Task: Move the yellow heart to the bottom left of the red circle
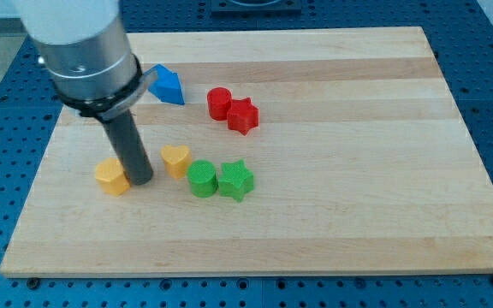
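Note:
The yellow heart (175, 159) lies on the wooden board (358, 171), left of centre. The red circle (219, 103) stands above and to the right of it, touching a red star (243, 115) on its right. My tip (140, 180) rests on the board just left of the yellow heart, with a small gap, and right beside a yellow hexagon-like block (112, 176) on its left. The dark rod rises from the tip to the arm's grey body at the view's top left.
A green circle (202, 179) and a green star (235, 180) sit side by side just right of and below the yellow heart. A blue block (169, 85) lies near the top, partly behind the arm.

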You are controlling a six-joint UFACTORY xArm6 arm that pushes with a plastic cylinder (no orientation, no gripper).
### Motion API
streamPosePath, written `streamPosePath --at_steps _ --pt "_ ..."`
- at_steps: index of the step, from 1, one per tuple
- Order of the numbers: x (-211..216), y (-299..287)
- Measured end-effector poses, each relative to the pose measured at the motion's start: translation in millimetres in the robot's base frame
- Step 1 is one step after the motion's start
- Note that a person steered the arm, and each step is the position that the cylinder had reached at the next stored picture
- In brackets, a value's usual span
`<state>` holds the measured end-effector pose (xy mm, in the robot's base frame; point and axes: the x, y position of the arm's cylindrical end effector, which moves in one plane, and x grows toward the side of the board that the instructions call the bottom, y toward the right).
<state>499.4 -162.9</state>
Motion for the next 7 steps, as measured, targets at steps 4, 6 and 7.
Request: streamPosePath --at_steps 4,6,7 --pt "-41 52" --pt "-34 66" --pt "-34 97"
